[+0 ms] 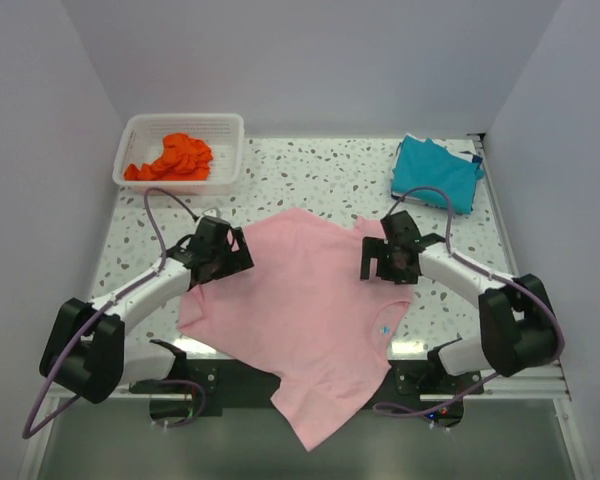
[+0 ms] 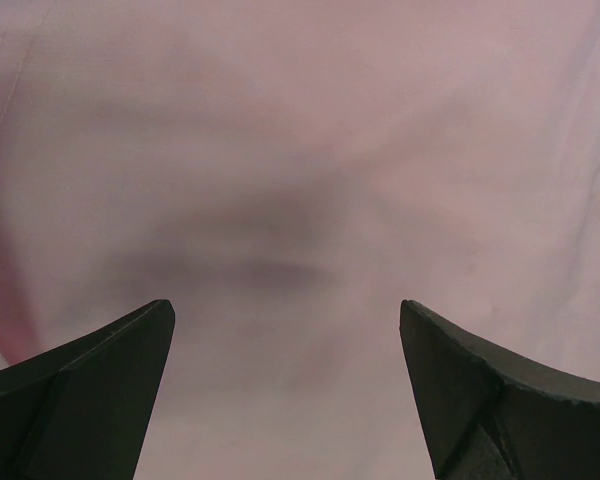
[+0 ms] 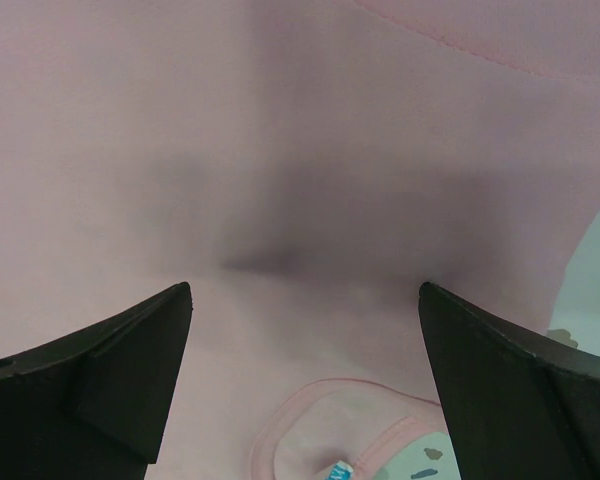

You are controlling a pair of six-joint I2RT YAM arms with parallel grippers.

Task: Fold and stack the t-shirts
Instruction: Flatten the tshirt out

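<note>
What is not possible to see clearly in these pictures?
- Top view: left gripper and right gripper bodies hide their fingers' contact with the pink shirt.
- Wrist views: the cloth is blurred, too close.
- Top view: the orange-red shirt, bunched in the basket, hides its own shape.

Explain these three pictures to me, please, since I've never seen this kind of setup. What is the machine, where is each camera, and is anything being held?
Two robot arms are bolted at the near edge of a speckled table. The wide picture comes from a fixed camera above and behind them. The two close-ups come from a camera on each wrist and show mostly pink cloth. A pink t-shirt lies spread in the middle, with its lower part hanging over the near edge. A teal t-shirt lies folded at the far right. An orange-red t-shirt is crumpled in a white basket at the far left. The left gripper and right gripper are over the pink shirt, one on each side, with jaws open. Nothing is held.
</note>
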